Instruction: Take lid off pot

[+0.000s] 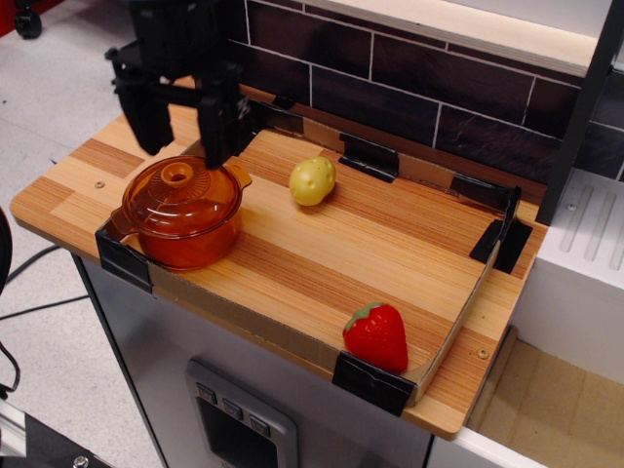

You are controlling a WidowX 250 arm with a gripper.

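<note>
The amber-orange pot (185,239) stands at the near left corner of the wooden board. Its domed translucent lid (200,195) sits on it, with a small ring knob (176,175) at the centre. My black gripper (181,148) hangs just above and behind the lid, open, with one finger (151,122) to the left and the other finger (216,127) to the right of the knob. It holds nothing. The fingertips are level with the far rim of the lid.
A yellow potato (312,180) lies mid-board, right of the pot. A red strawberry (376,335) lies at the near right corner. A low cardboard rim (263,331) with black corner clips edges the board. A dark tiled wall (429,88) stands behind.
</note>
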